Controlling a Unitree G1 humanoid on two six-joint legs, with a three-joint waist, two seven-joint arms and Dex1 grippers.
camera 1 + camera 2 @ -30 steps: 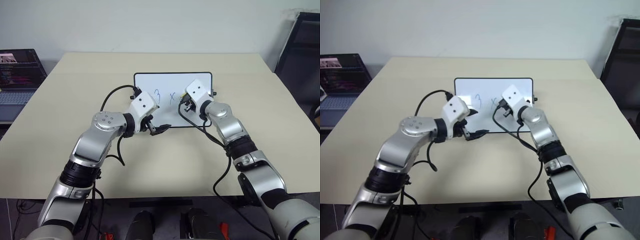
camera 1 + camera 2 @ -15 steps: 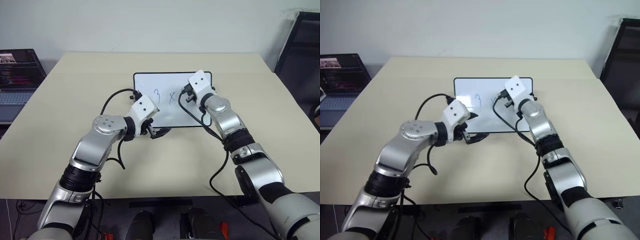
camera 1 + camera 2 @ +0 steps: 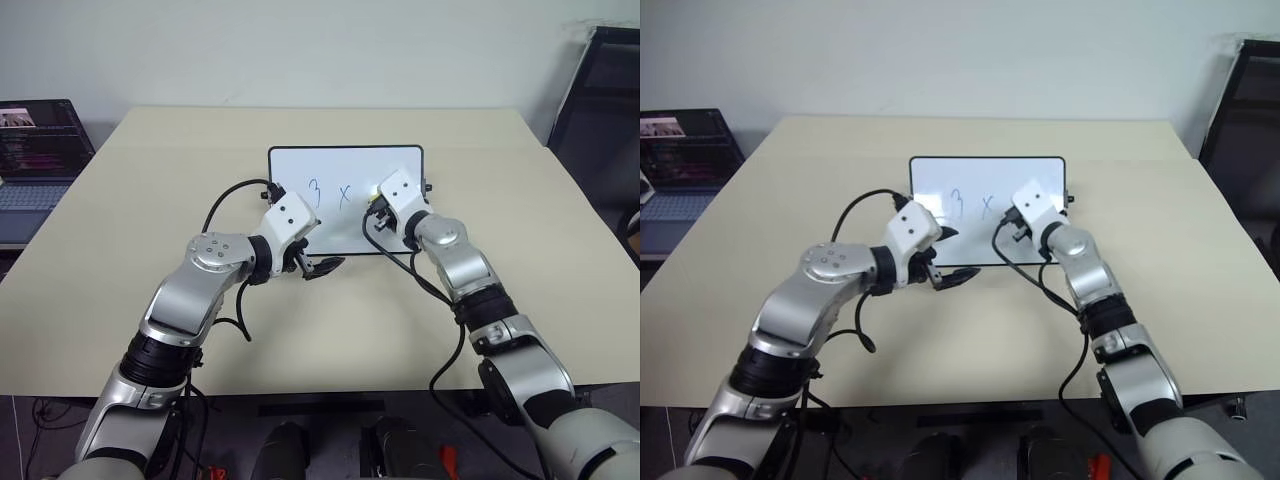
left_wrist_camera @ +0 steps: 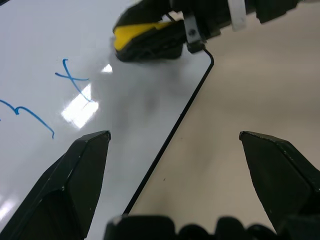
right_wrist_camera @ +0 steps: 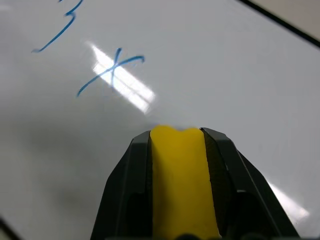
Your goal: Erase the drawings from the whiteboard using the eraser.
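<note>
The whiteboard (image 3: 345, 165) lies flat in the middle of the table, its near part under both hands. On it are the drawings in blue, a "3" (image 3: 315, 192) and an "x" (image 3: 345, 193), also the x (image 5: 111, 71). My right gripper (image 5: 176, 136) is shut on the yellow eraser (image 5: 181, 175). The eraser's end rests on the white surface just right of the x. The eraser (image 4: 137, 34) sits near the board's middle. My left gripper (image 4: 174, 135) is open with nothing in it, straddling the board's near edge below the 3.
The beige table (image 3: 150, 200) has free room on every side of the board. A laptop (image 3: 35, 150) stands off the table's left side and a black frame (image 3: 600, 90) off its right. Black cables (image 3: 225, 195) loop from both wrists.
My right gripper with the eraser swept to the board's far right part, then came back toward me to just right of the x. The left gripper stayed put.
</note>
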